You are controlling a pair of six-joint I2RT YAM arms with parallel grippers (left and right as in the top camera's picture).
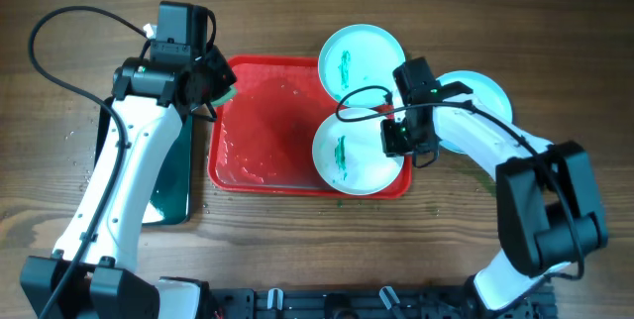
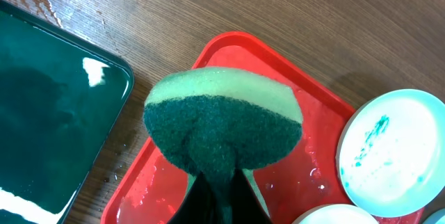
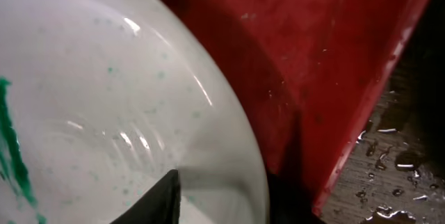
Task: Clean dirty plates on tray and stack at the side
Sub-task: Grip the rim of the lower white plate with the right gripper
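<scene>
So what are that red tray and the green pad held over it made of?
The tray looks like moulded plastic, glossy red: rounded rim, wet sheen. The pad seems a foam sponge: soft pale-green layer behind a darker, coarse, matte scouring face, probably synthetic fibre.

Wooden table (image 1: 297, 250) bears tray (image 1: 267, 131), basin (image 1: 176, 175), seemingly a plate (image 1: 490, 91).

tray (image 1: 263, 136): solid red, wet sheen. 
far plate (image 1: 360, 61), near plate (image 1: 355, 156): white to pale cyan, 1 teal-green smear each; near plate also has fine teal specks. 
right plate (image 1: 487, 93): pale cyan. 
sponge (image 2: 222, 126): light green foam, dark green scour face. 
basin (image 2: 49, 106): dark green inside. 
desk (image 1: 297, 12): brown wood grain.
</scene>
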